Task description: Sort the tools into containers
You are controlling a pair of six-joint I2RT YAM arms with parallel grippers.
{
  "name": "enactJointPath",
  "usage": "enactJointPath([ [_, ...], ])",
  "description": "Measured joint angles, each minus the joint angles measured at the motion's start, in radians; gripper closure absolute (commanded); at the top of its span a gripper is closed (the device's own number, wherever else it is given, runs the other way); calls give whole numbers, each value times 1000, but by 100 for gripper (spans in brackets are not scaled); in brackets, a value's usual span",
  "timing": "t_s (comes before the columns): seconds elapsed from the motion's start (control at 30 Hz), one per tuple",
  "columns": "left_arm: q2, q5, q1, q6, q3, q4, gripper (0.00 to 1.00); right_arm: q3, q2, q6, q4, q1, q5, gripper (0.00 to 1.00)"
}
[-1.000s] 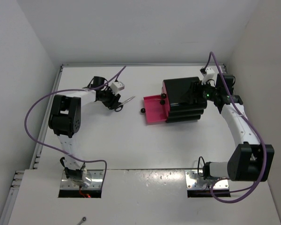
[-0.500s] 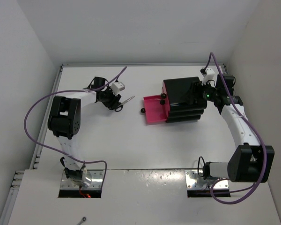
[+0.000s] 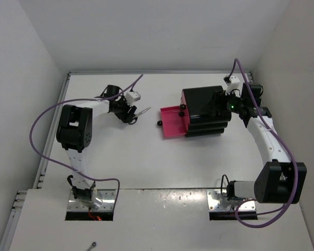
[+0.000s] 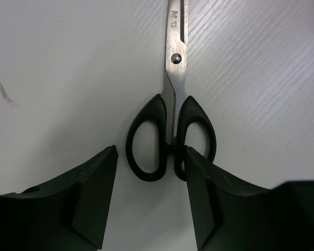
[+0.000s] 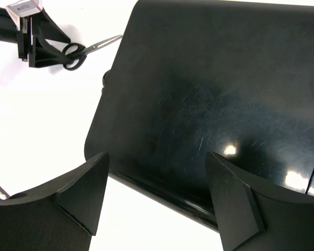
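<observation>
at the bottom of the top view, two base plates (image 3: 89, 203) are bolted to the near edge of the white surface (image 3: 146, 162). a purple cable (image 3: 34, 136) loops off each arm. the left arm climbs the left side of the frame and bends toward the right. the right arm runs up the right side and bends toward the left.

further up, left of centre, the left gripper (image 3: 130, 116) is low over the surface with its jaws spread. in the left wrist view the black-handled scissors (image 4: 174, 94) lie flat on the surface with the blades shut. their handles are at the bottom of the frame and their blades run out of the top. only the left handle loop sits in the gap between the jaws. the jaw on the right of that frame overlaps the lower edge of the right loop. the jaw on the left stands just apart from the left loop. the jaws are not pinching the handles.

at about the same depth, right of centre, the glossy black box (image 3: 204, 102) stands on the surface. one magenta-pink drawer (image 3: 172, 124) is pulled out toward the left of the frame, with a round black knob (image 3: 158, 123) at its left end. the scissors lie well apart from it, to its left.

the right gripper (image 5: 157, 172) is over the right part of the box. in the right wrist view its jaws are spread wide with the box's shiny lid filling the frame between them. i cannot tell whether they touch the lid.
</observation>
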Motion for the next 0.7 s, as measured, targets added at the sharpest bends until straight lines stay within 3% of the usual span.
enactJointPath([
  [0.33,21,-9,-1,-2,34,-14,74,0,0,-2,0,0,0,25],
  [0.4,18,-3,-1,1,25,-7,76,0,0,-2,0,0,0,25],
  [0.5,-8,7,-1,-2,-13,3,80,0,0,-2,0,0,0,25],
  [0.7,-124,23,-2,-63,-101,-51,99,0,0,-2,0,0,0,25],
])
